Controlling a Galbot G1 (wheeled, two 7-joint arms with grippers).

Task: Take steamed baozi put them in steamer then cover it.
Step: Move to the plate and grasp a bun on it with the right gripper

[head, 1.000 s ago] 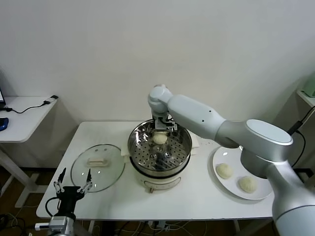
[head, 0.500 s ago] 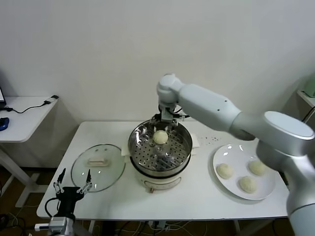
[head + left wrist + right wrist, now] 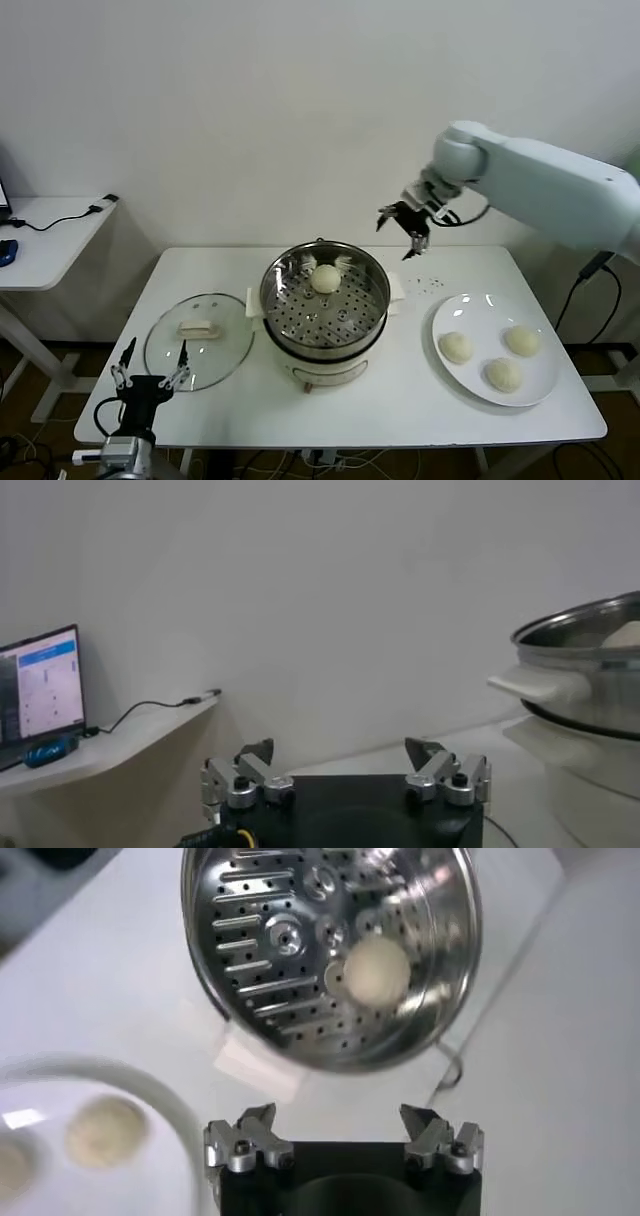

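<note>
With one baozi (image 3: 325,278) lying in the steamer (image 3: 325,300), hovering right pincer (image 3: 406,228) spread and empty; reaching for three on the plate (image 3: 470,308), centring before closing gently. Left pincer (image 3: 148,375) spread, parked beside the cover (image 3: 197,338).

A shiny silver steamer (image 3: 325,300) with a floor patterned in rows of small holes and slots is seen on a white base. One cream-white bun (image 3: 325,279) is shown inside it, and three more cream-white buns (image 3: 457,347) on a plain white plate (image 3: 470,310). The lid (image 3: 198,340) is clear glass, edged in metal, with a white handle. The surface (image 3: 420,400) is white. The wall is off-white.
</note>
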